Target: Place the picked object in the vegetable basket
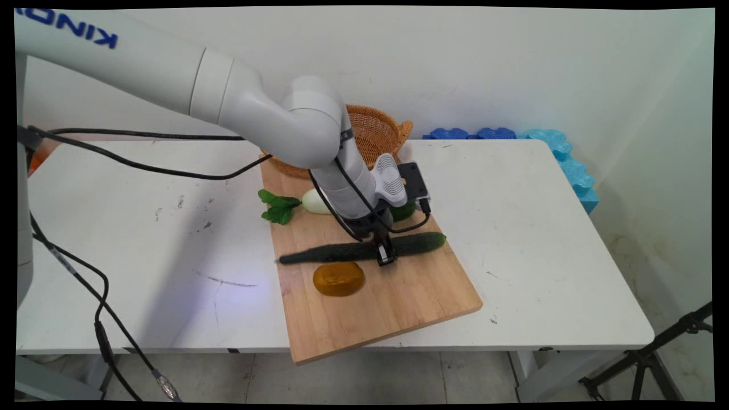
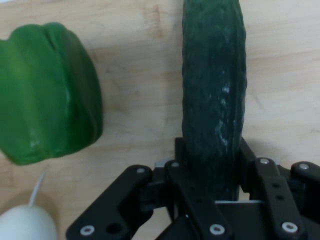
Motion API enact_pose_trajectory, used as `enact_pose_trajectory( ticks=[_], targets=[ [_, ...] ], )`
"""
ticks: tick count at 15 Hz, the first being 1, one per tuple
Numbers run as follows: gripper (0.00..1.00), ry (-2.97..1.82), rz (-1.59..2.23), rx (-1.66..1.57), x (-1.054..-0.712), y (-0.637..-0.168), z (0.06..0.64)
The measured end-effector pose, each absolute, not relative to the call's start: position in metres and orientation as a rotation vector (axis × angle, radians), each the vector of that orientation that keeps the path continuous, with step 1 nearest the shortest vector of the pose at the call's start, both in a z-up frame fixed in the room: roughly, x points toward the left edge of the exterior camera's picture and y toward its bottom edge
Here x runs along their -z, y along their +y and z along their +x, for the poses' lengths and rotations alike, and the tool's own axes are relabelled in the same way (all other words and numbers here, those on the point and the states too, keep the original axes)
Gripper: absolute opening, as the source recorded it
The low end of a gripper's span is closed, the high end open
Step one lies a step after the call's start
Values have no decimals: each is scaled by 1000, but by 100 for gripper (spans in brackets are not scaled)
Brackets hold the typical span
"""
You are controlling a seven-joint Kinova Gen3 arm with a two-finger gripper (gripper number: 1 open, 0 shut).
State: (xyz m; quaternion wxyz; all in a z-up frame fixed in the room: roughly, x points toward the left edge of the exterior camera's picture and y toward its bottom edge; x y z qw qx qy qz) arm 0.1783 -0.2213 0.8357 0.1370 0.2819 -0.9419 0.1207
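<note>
Fingers (image 2: 180,160) clenched on 1 cucumber (image 1: 342,250); 1 green pepper (image 2: 47,92), 1 radish (image 1: 313,202), 1 board (image 1: 387,307); white surface (image 1: 541,228), white wall.

The white table (image 1: 512,228) carries a wooden cutting board (image 1: 398,302) laid askew across its middle and overhanging the near edge, with a woven wicker basket (image 1: 376,134) standing just behind the board at the far side by the wall.
</note>
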Motion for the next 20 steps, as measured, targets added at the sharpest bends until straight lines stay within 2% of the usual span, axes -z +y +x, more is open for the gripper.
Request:
enact_pose_trajectory(
  ticks=[5,12,16,20],
  targets=[
    [0,-2752,700,-424,-862,-202,192],
    [0,-2721,518,-543,-936,-175,238],
    [0,-2668,478,-614,-978,-178,263],
    [0,-2577,535,-726,-1023,-201,290]
  ],
)
